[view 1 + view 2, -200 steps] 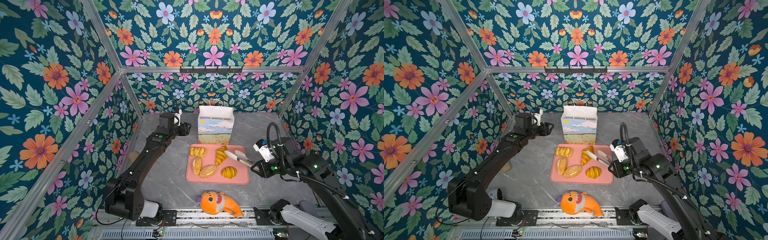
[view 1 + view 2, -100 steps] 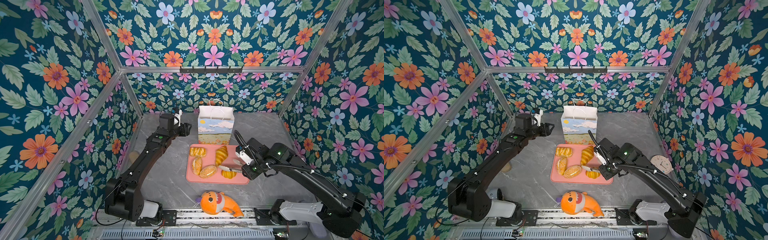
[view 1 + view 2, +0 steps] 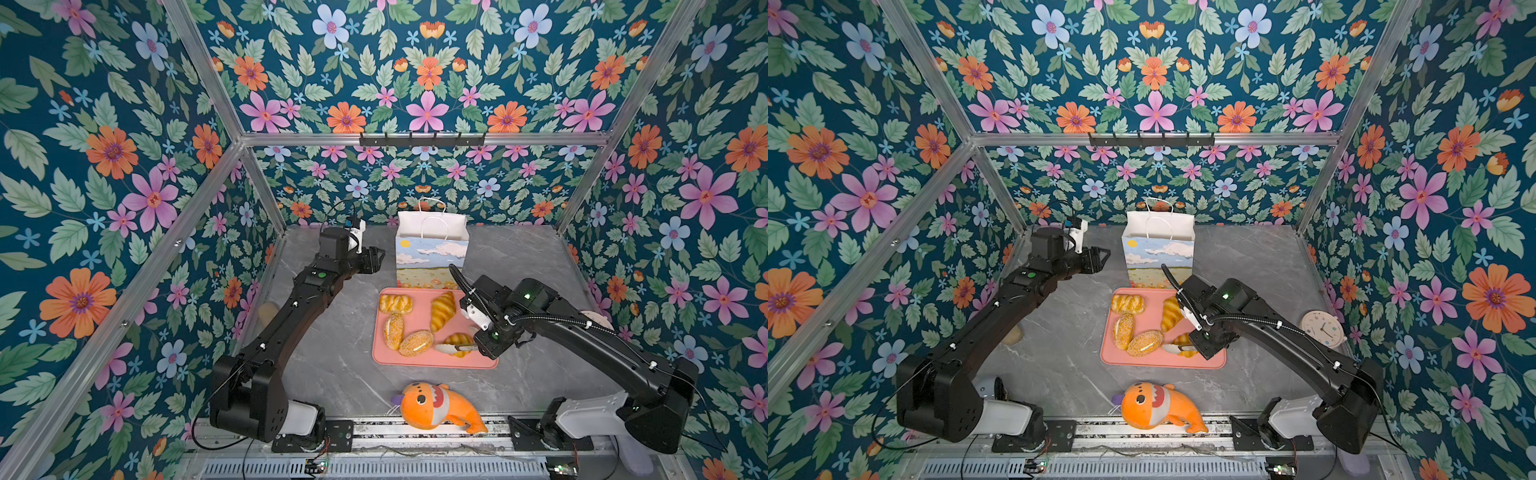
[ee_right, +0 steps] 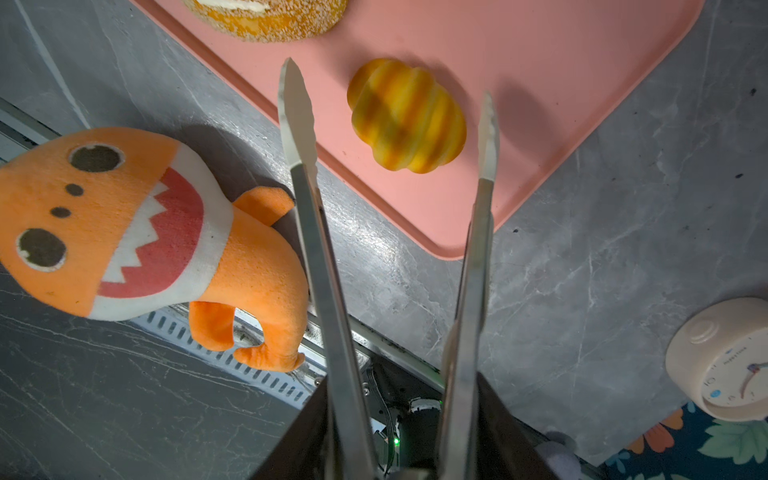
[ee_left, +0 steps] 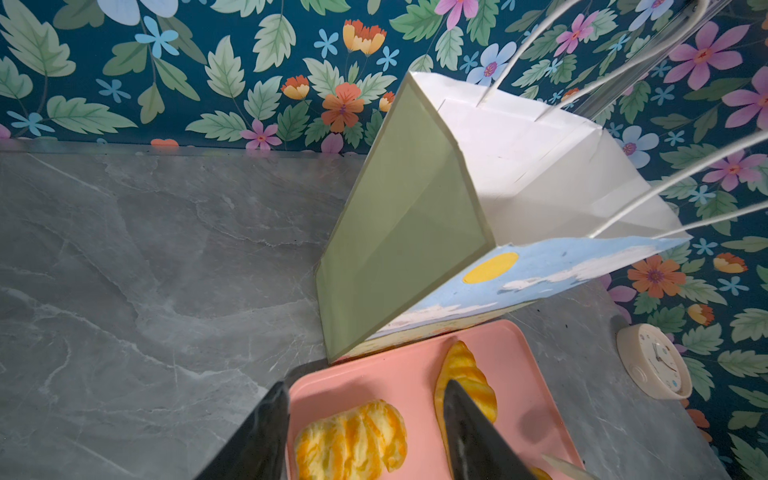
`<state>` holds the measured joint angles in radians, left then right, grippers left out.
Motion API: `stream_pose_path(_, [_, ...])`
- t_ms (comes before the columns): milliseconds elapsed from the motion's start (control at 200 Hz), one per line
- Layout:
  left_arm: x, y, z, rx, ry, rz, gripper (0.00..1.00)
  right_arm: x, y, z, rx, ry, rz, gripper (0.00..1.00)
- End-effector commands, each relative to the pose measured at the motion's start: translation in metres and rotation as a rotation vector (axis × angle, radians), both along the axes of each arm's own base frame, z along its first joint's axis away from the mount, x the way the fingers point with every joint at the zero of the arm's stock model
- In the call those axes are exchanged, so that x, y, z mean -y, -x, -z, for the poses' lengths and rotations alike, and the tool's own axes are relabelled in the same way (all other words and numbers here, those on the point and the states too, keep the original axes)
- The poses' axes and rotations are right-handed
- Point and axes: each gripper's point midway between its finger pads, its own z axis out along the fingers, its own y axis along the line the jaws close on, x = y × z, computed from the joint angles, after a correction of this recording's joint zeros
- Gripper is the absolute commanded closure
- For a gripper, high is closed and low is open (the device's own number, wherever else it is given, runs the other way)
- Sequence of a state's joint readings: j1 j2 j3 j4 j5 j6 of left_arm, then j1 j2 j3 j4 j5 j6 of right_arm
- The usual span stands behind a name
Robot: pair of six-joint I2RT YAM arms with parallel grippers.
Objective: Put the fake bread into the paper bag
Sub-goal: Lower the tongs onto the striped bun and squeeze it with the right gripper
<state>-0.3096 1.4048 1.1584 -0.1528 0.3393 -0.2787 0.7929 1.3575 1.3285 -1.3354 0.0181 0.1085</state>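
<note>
Right gripper (image 4: 403, 428): clamps steel tongs (image 4: 316, 232), tips spread astride ridged golden toy bun (image 4: 406, 116) (unpinched).
Bun: pink tray (image 4: 561, 62), 5 o'clock corner.
Left gripper (image 5: 365, 395): parted, empty, 9 o'clock of white sky-printed paper bag (image 3: 432, 255), poised to steady.
</note>
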Motion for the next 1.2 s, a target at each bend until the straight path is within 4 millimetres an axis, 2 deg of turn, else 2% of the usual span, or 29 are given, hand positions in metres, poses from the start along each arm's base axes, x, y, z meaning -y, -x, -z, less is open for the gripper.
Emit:
stream_pose_path(0, [0.004, -0.002, -0.005, 0.019, 0.012, 0.015, 0.40, 0.006, 0.000, 0.001, -0.002, 0.040, 0.010, 0.52])
stream_pose_path(775, [0.006, -0.002, 0.005, -0.004, 0.023, 0.024, 0.40, 0.000, 0.007, 0.019, -0.069, 0.101, 0.091, 0.55])
stream_pose_path(885, [0.006, -0.002, 0.006, -0.005, 0.021, 0.023, 0.40, -0.001, 0.008, 0.021, -0.078, 0.099, 0.093, 0.58])
stream_pose_path(1055, [0.006, -0.002, 0.004, -0.002, 0.024, 0.023, 0.40, 0.000, 0.007, 0.018, -0.067, 0.094, 0.088, 0.64])
stream_pose_path(1195, [0.007, -0.001, 0.003, -0.002, 0.030, 0.027, 0.40, 0.006, 0.005, 0.005, -0.016, 0.086, 0.088, 0.68])
